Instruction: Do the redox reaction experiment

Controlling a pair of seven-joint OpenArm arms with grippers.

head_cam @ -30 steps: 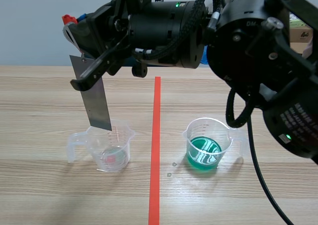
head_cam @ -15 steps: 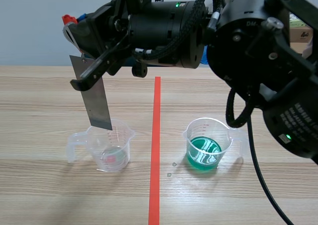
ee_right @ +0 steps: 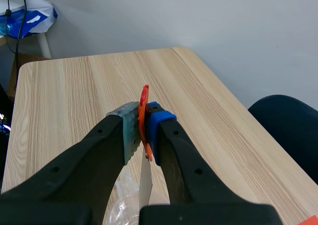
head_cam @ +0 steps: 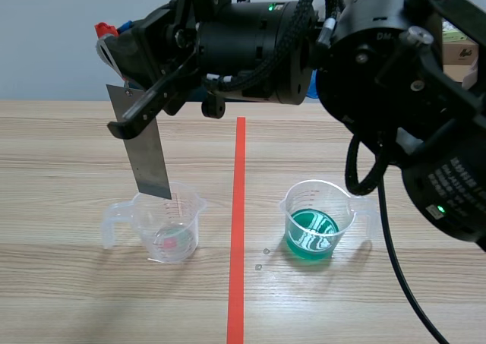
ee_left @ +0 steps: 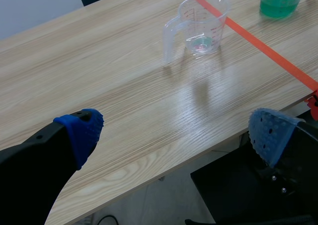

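Wood-grain table (head_cam: pixel 76 298). Right gripper (ee_right: pixel 141 130): clamped on red clip holding metal strip (head_cam: pixel 149 162), strip's lower end at mouth of clear cup (head_cam: pixel 171 230); nothing moved in the last second, so immersion looks pending. Left gripper (ee_left: pixel 176 131): wide, empty. Green-liquid cup (head_cam: pixel 313 222): well apart.

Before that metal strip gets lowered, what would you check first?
1. Grip: right gripper shut on the red clip holding the metal strip: ok.
2. Aim: strip's lower end at the clear beaker rim: ok.
3. Clear beaker upright: ok.
4. Beaker of green liquid upright, apart from the strip: ok.
5. Left gripper open, away from both beakers: ok.
6. Strip's tip inside the clear beaker or just behind its rim: cannot tell.
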